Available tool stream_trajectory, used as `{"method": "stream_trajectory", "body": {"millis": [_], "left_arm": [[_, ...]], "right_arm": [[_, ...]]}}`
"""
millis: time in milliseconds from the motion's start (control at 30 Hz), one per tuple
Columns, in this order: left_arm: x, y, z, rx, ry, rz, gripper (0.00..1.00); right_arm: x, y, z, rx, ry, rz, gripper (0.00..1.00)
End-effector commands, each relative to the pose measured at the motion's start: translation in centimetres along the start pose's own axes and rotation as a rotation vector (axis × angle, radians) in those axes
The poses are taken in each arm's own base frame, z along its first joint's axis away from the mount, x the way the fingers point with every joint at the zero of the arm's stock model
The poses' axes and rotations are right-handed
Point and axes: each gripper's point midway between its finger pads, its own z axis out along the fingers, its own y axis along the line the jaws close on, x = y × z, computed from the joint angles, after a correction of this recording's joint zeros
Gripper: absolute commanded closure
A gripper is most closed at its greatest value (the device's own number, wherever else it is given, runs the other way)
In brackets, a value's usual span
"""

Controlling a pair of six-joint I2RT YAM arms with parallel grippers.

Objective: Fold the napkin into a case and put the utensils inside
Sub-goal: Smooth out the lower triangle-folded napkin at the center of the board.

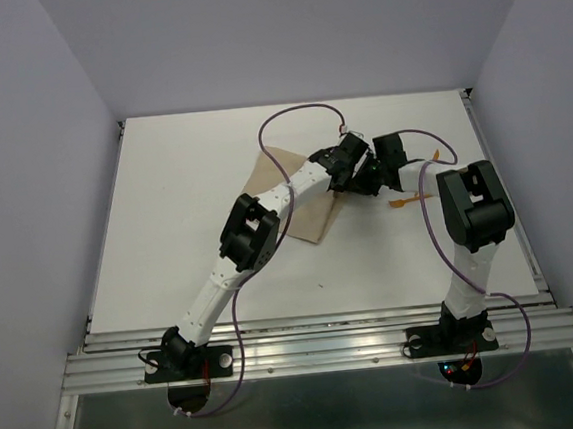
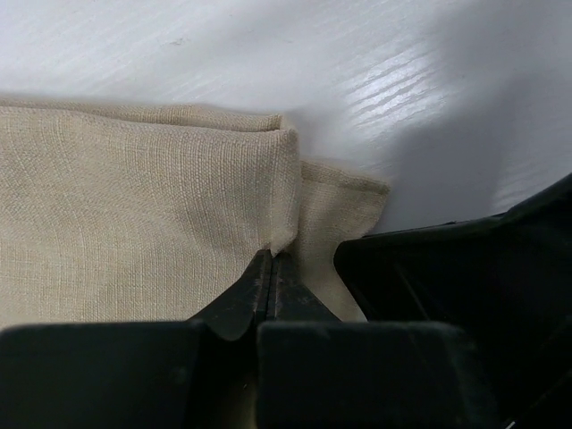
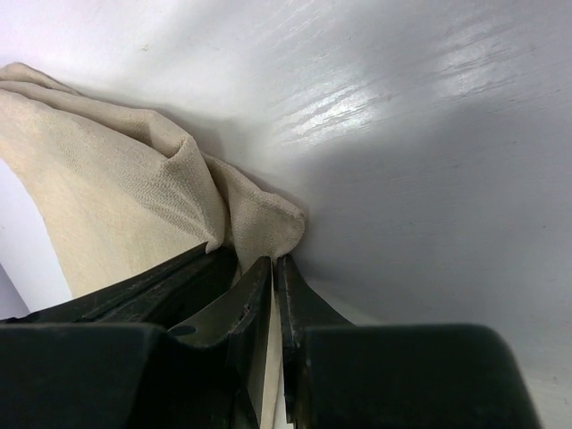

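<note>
We find the napkin point(image 1: 312, 222) lying on the white table point(image 1: 185, 203), about mid-table toward the far side, partly beneath the left arm; it is a plain tan-beige cloth, unpatterned, with a fine visible weave; in the left wrist view it is folded, its stacked layers meeting at a squared corner, with a lower layer jutting past that corner to the right; in the right wrist view it drapes in soft, slack folds; the table is smooth and white, with faint grain and a dull sheen; the utensils point(image 1: 411, 201), thin orange sticks, lie just right of the two grippers, apart from the cloth; the left gripper point(image 2: 271, 268) is closed, its black fingers pinching the folded edge below that corner; the right gripper point(image 3: 273, 268) is likewise closed on a corner of the napkin, with cloth showing between its fingers.
</note>
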Motion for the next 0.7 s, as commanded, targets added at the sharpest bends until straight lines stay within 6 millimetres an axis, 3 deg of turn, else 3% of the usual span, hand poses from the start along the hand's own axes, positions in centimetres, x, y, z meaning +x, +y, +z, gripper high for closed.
{"method": "stream_trajectory", "body": {"millis": [0, 233, 667], "left_arm": [[-2.4, -0.4, -3.6, 0.066, -0.036, -0.057, 1.00], [-3.6, 0.3, -4.8, 0.107, -0.043, -0.115, 1.00], [-5.5, 1.1, -7.0, 0.106, -0.097, -0.152, 1.00]], "right_arm": [[0.2, -0.7, 1.1, 0.028, 0.008, -0.029, 0.86], [0.6, -1.2, 1.7, 0.042, 0.020, -0.027, 0.87], [0.3, -1.0, 0.9, 0.038, 0.000, -0.026, 0.93]]}}
